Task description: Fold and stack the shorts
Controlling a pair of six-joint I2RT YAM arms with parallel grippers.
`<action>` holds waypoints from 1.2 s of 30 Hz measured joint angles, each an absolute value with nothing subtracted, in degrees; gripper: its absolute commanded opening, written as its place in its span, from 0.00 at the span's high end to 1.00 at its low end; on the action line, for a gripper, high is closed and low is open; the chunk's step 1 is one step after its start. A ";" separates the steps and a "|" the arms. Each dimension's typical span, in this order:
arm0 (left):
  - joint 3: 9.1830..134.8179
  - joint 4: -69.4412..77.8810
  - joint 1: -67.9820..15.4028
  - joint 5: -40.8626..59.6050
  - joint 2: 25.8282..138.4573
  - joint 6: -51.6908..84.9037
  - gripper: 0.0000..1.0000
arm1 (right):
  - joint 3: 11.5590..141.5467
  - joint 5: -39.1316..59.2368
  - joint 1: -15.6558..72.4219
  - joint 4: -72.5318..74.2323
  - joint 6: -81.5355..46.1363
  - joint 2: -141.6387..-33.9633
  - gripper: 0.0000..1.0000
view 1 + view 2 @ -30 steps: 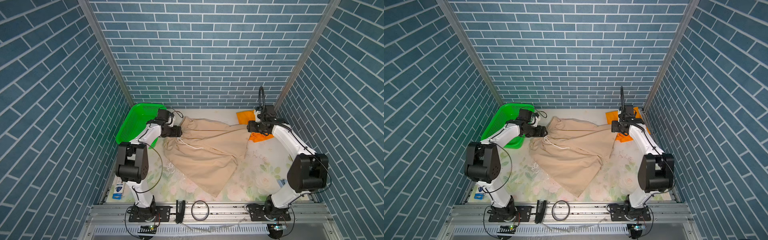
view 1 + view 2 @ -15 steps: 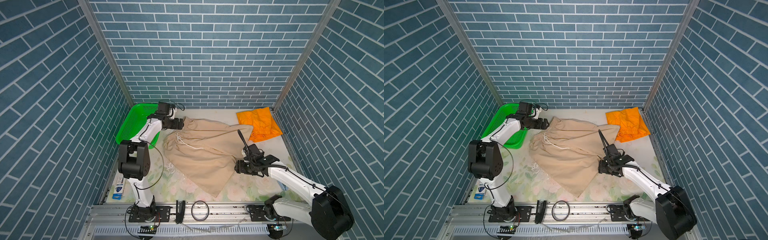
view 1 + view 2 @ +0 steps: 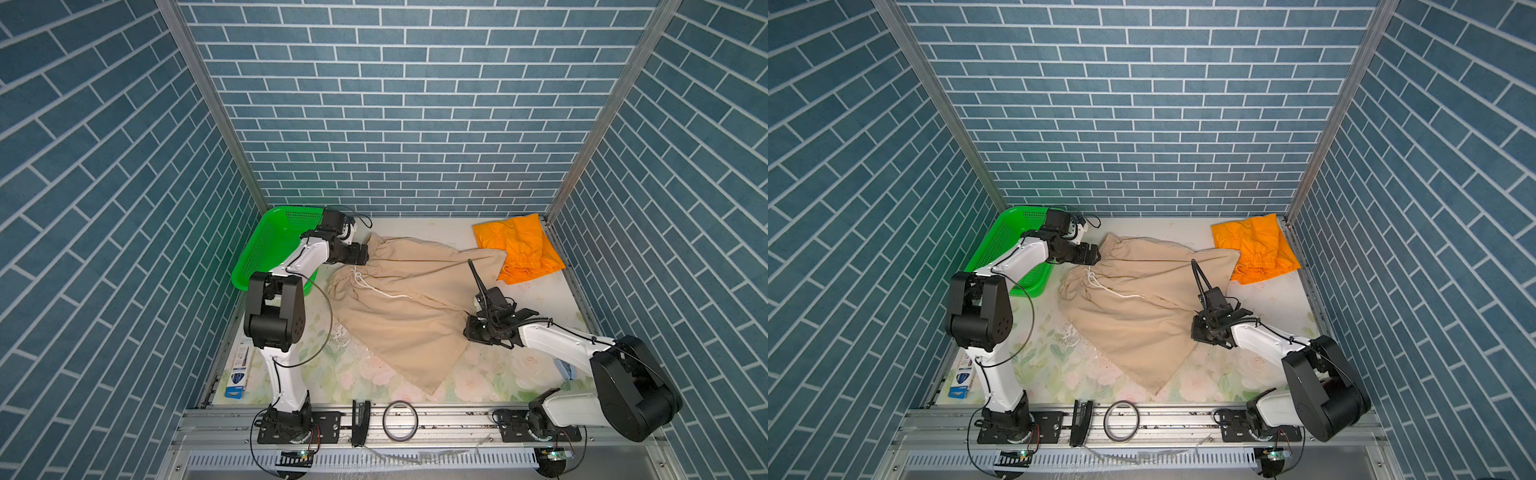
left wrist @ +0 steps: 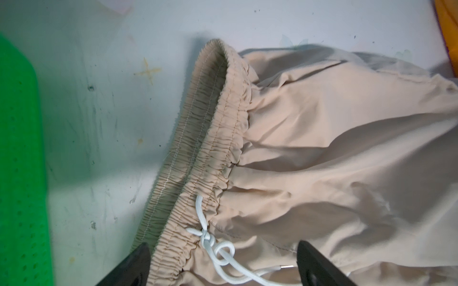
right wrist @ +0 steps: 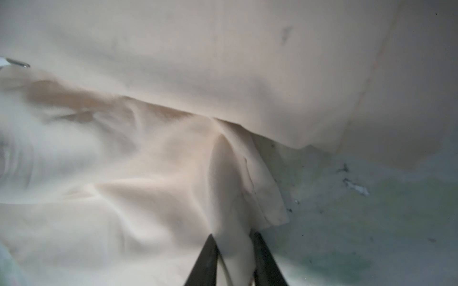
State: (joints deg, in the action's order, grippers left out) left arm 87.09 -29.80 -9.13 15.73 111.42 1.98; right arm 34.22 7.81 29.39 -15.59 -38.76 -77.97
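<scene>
The right gripper (image 5: 233, 237) pinches only a thin edge fold of the beige shorts (image 3: 407, 307), spread across the tabletop (image 3: 540, 365), while the left gripper (image 4: 222, 244) hangs wide apart over the waistband (image 4: 218, 138), so a one-sided pull could slip free or bunch the cloth.

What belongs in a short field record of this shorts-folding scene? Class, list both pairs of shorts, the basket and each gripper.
beige shorts: spread unfolded across the middle of the table, waistband towards the green basket
orange shorts: lying flat, roughly folded, in the far right corner, not stacked
green basket: far left corner
left gripper: open, fingers either side of the waistband near the white drawstring
right gripper: shut on a fold at the beige shorts' right edge
stacking: not yet done
</scene>
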 measured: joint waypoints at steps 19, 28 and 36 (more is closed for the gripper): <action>70.91 -30.89 -9.13 15.70 96.25 10.22 0.18 | 46.87 5.85 11.18 -35.42 -28.03 -75.83 0.62; 59.29 -28.01 -7.70 16.58 84.86 15.05 0.18 | 44.88 9.89 19.14 -46.68 -34.89 -53.28 0.56; 49.12 -22.37 -4.29 18.37 79.07 19.55 0.17 | 34.50 11.40 41.67 -50.52 -46.68 -50.54 0.53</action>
State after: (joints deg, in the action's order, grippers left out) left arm 49.12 -22.37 -4.29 18.37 79.07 19.55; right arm 34.50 11.40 41.67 -50.52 -46.68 -50.54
